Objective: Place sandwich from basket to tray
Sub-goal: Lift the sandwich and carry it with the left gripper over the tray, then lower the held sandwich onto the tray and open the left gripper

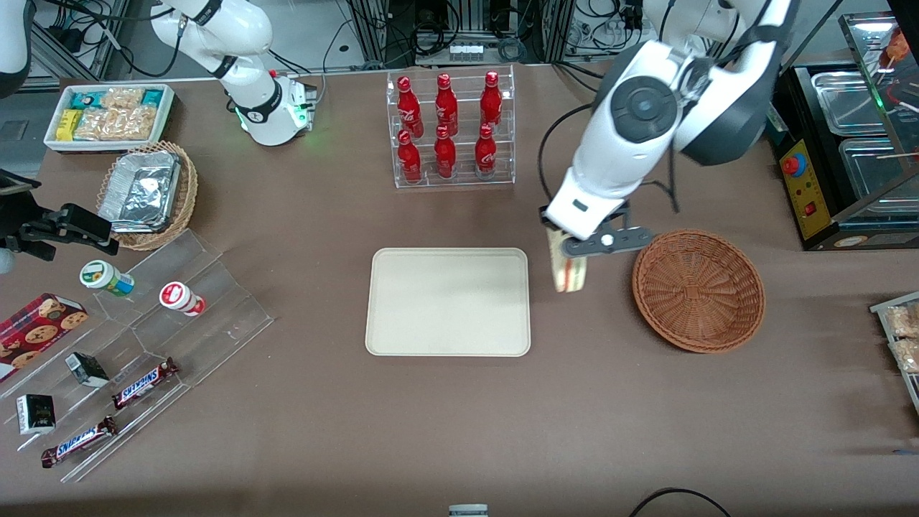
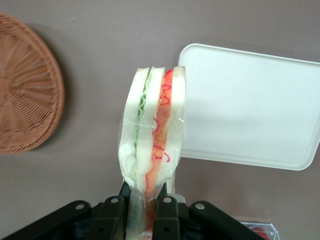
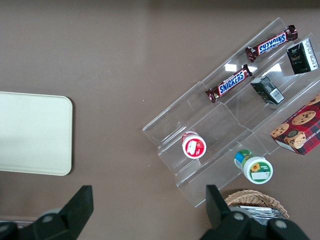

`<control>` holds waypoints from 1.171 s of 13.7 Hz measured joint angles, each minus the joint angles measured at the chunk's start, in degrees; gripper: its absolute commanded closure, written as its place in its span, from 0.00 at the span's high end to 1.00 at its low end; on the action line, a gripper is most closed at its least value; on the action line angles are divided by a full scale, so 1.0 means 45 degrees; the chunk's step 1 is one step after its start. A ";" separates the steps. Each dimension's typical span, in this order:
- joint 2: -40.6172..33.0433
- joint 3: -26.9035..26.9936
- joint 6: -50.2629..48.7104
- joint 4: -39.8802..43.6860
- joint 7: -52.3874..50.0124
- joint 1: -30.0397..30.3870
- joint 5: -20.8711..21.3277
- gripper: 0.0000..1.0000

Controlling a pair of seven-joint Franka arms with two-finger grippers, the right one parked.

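Now upright in the jaws, sandwich (image 1: 569,271).

Brown table (image 1: 301,402); cabling (image 1: 431,29) above

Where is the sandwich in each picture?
Front view: the sandwich hangs from the gripper, above the table between the tray and the basket.
Left wrist view: the sandwich is clamped in the gripper, between the basket and the tray.
Right wrist view: not in it.
Shared landmark: the tray, also in the right wrist view.
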 measured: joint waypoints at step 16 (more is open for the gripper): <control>0.4883 0.0076 0.4781 0.0113 0.0018 -0.1740 0.0516 0.21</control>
